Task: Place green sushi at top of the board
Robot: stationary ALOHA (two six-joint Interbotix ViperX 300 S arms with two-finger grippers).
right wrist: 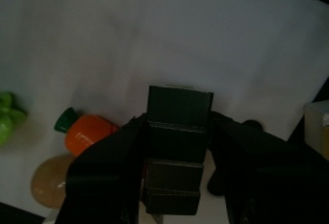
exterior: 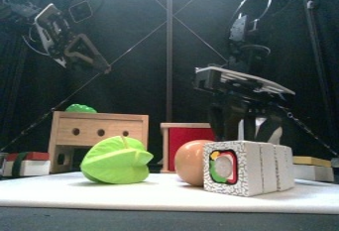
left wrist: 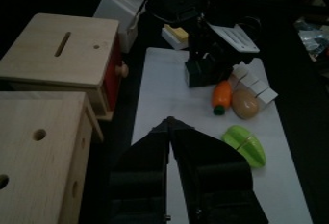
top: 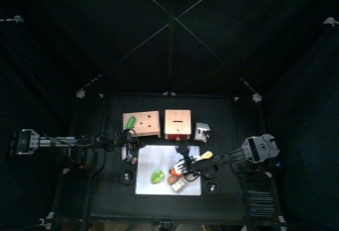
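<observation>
The green star fruit (top: 157, 177) (exterior: 117, 162) (left wrist: 244, 143) (right wrist: 10, 114) lies on the white board (top: 149, 161) (left wrist: 167, 84) (right wrist: 154, 36), near its front left part. My right gripper (top: 185, 168) (exterior: 245, 86) (right wrist: 180, 122) hovers over the board to the right of the green star fruit, above the other pieces. It is partly closed on a dark object between its jaws. My left gripper (top: 122, 154) (left wrist: 171, 122) rests at the board's left edge, raised off the table, its jaws meeting at a point.
An orange piece (exterior: 195, 162) (left wrist: 222, 95) (right wrist: 90, 132) and a white sushi roll (exterior: 248, 168) (left wrist: 251, 88) sit on the board right of the green star fruit. Two tan wooden blocks (top: 141, 123) (top: 177, 122) stand behind the board. A small white and yellow item (top: 203, 131) lies at the back right.
</observation>
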